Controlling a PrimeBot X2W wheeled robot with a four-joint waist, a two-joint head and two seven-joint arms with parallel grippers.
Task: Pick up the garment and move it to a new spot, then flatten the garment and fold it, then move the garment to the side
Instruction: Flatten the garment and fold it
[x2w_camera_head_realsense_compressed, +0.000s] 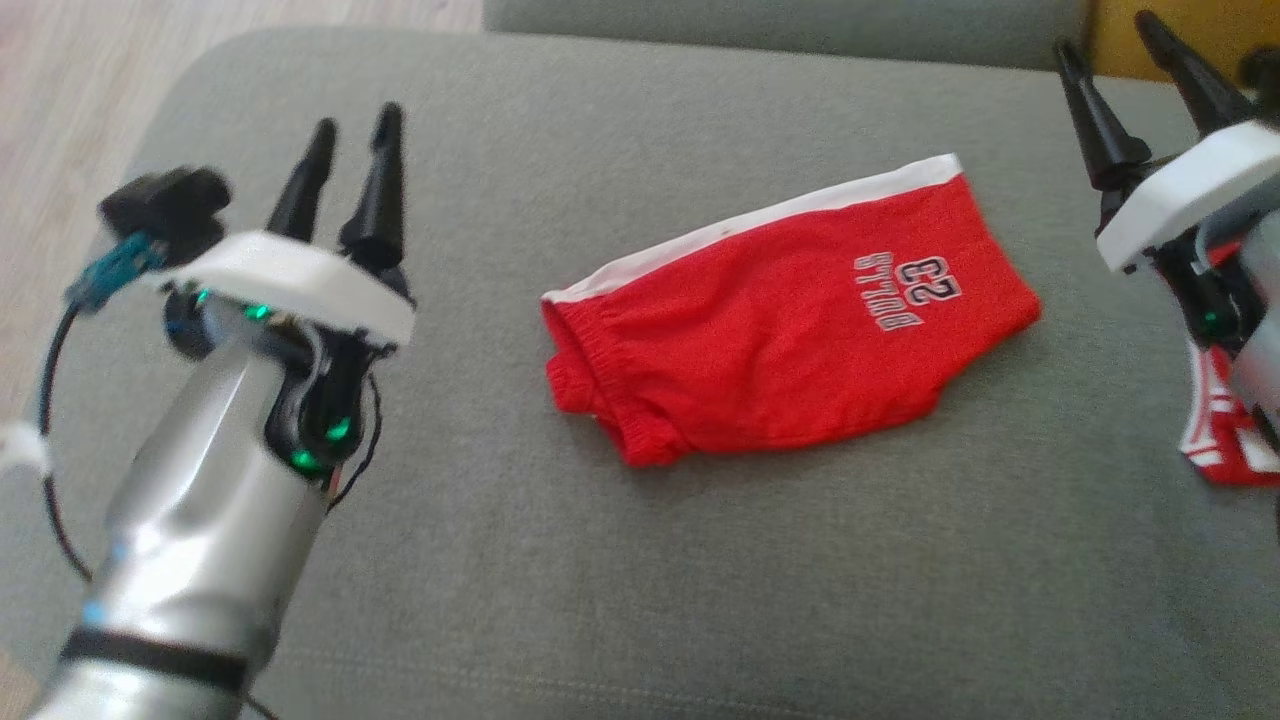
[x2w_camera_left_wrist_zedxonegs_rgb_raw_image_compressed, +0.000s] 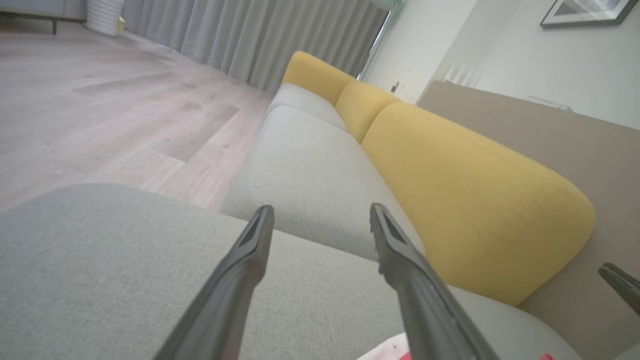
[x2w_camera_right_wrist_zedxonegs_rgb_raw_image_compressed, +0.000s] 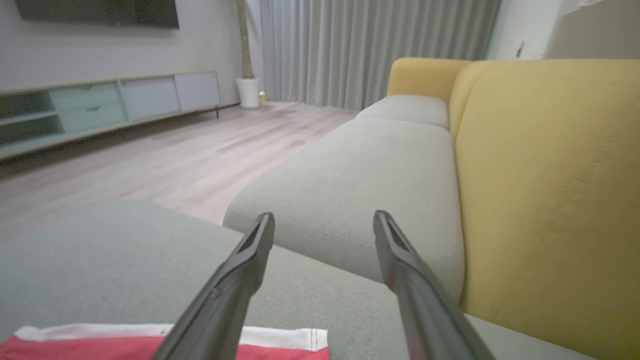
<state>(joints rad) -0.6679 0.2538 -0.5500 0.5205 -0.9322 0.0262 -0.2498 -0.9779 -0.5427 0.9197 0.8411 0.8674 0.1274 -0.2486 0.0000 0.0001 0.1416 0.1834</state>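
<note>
Shorts (x2w_camera_head_realsense_compressed: 790, 320) lie folded on the cushion (x2w_camera_head_realsense_compressed: 600, 600); our left gripper (x2w_camera_head_realsense_compressed: 357, 118) and right gripper (x2w_camera_head_realsense_compressed: 1105, 32) stand wide and empty; we judge only the move aside remains.

"BULLS" and "23" on folded red fabric shorts with a white side band (x2w_camera_head_realsense_compressed: 760, 350)

Printed in outlined block lettering in dark and white, right of centre in the head view, near the right end of the shorts and just below the white band. Turned almost upside down to the camera and slanted: "BULLS" running steeply from lower right up to upper left, with "23" just to its right in the frame in larger figures. Slightly soft from blur, yet readable letter by letter. Nothing else legible.
</note>
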